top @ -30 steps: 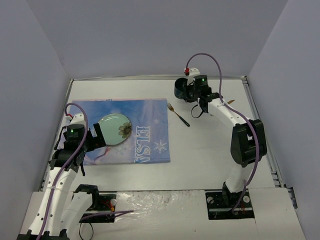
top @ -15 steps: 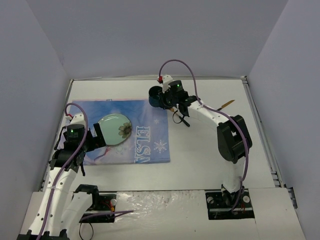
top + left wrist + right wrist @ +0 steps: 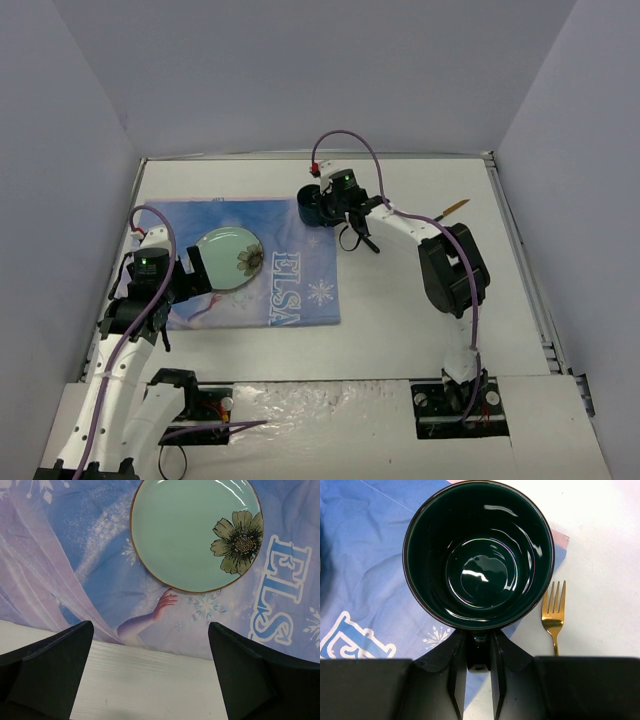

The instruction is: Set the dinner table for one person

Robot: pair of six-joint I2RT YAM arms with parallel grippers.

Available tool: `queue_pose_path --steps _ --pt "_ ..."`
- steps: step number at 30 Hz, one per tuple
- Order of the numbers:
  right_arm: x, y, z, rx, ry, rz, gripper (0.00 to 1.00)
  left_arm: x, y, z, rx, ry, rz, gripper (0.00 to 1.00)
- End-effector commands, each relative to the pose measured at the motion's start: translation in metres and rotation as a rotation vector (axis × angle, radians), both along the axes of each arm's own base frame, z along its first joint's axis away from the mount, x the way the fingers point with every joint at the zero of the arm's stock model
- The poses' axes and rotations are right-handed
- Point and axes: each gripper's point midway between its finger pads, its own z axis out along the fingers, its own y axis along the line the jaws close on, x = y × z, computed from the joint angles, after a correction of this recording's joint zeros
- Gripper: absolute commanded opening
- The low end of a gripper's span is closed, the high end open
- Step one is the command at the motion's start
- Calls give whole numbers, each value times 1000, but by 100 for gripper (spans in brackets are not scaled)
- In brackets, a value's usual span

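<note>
- Mug (image 3: pixel 479 555): dark green glaze, high gloss, smooth, with sharp highlights inside.
- Fork (image 3: pixel 553 612): gold-toned metal, polished.
- Plate (image 3: pixel 192 530): pale green glaze, glossy, with a thin gold rim.
- Placemat (image 3: pixel 75 555): printed cloth, matt, lightly creased.
- Surface (image 3: pixel 150 690): white, matt, with a faint grain.
- Left hand (image 3: pixel 150 630) fingers (image 3: pixel 45 670): black, matt, plastic-looking.
</note>
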Motion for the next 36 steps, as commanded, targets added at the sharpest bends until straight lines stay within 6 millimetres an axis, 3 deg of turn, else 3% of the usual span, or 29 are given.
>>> queue_pose_path --steps 1,15,17,21,26,29,31,34,36 --pt "38 22 79 116 -227 -7 0 11 2 13 5 -57 2 97" --pt "43 23 51 99 -187 -37 2 11 1 12 5 -54 -1 97" --pt "41 21 48 108 -171 -52 8 11 2 13 5 -56 0 97" --pt "36 15 47 97 -167 -66 36 11 1 13 4 -57 -1 97" --pt "29 0 68 103 -181 -114 64 11 1 13 4 -59 -1 97" --pt "27 -38 99 95 -221 -270 80 11 2 14 5 -61 0 97" --pt "25 -63 109 103 -222 -360 84 11 1 14 3 -63 -1 97" --pt "24 -134 120 135 -204 -556 90 11 1 14 1 -65 -1 97" --pt "23 -175 113 134 -177 -675 90 11 1 15 1 -69 -1 97"
